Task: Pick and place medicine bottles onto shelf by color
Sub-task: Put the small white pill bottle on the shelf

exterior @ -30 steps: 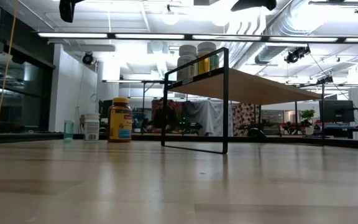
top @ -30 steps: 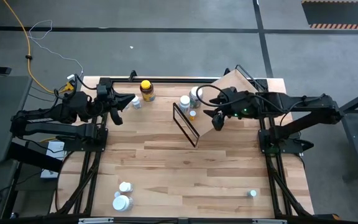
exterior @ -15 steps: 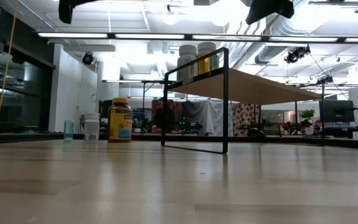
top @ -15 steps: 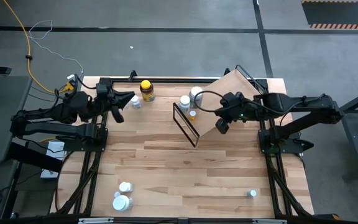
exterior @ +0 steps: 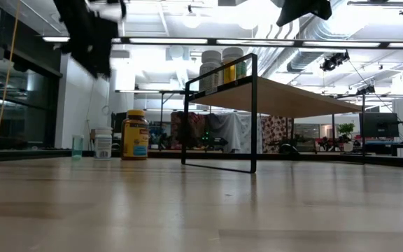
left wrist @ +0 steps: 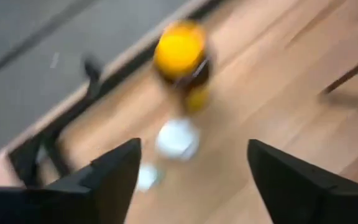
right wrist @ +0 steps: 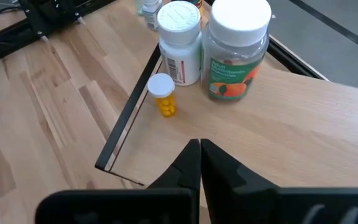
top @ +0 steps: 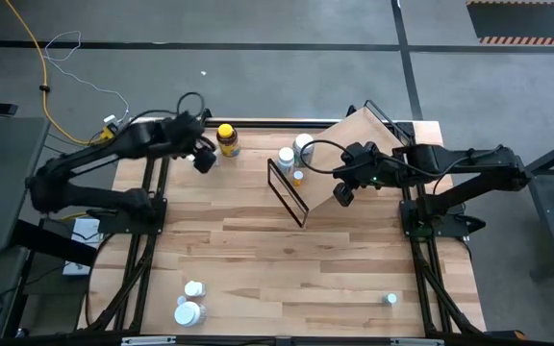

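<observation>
The light-wood shelf (top: 359,154) stands skewed at the far right of the table. On it stand a white bottle (right wrist: 179,40), a clear white-capped bottle (right wrist: 238,46) and a small yellow vial (right wrist: 163,93). My right gripper (right wrist: 199,155) is shut and empty above the shelf board (top: 342,192). An amber yellow-capped bottle (top: 227,139), a small white bottle (left wrist: 177,138) and a smaller one (left wrist: 146,177) stand on the table at the far left. My left gripper (top: 203,159) is open above them, touching nothing.
Two white bottles (top: 190,300) stand near the table's near-left corner and a small one (top: 390,300) at the near right. The shelf's black wire end frame (top: 287,192) faces the table's middle. Bare tabletop (top: 287,259) lies between the groups.
My left arm has reared up, and its gripper has come down and tipped toward the amber and small white bottles at the far left, opening. My right gripper has shifted a little toward the table's right edge over the shelf, and has shut.
</observation>
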Action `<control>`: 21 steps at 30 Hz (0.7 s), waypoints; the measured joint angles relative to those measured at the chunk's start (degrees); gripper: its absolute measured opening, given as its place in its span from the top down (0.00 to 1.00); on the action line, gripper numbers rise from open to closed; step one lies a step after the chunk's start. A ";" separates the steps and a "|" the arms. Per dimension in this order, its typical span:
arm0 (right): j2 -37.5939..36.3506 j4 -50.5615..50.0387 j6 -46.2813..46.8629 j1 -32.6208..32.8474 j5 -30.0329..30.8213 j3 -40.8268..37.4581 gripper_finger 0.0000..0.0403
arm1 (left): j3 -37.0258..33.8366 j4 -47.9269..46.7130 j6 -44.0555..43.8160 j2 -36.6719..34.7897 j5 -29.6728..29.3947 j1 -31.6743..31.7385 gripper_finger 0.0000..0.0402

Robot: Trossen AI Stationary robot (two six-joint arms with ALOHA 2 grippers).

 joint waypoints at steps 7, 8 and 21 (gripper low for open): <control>0.00 0.07 0.45 0.00 -0.02 0.00 1.00 | -0.24 -4.13 4.32 12.79 8.49 11.30 0.21; 0.00 0.07 0.45 0.00 -0.06 0.00 1.00 | -0.24 -3.56 4.83 14.10 9.15 12.16 0.21; 0.00 0.09 1.48 0.00 -1.70 0.00 1.00 | -0.22 4.45 13.54 22.12 11.98 14.39 0.20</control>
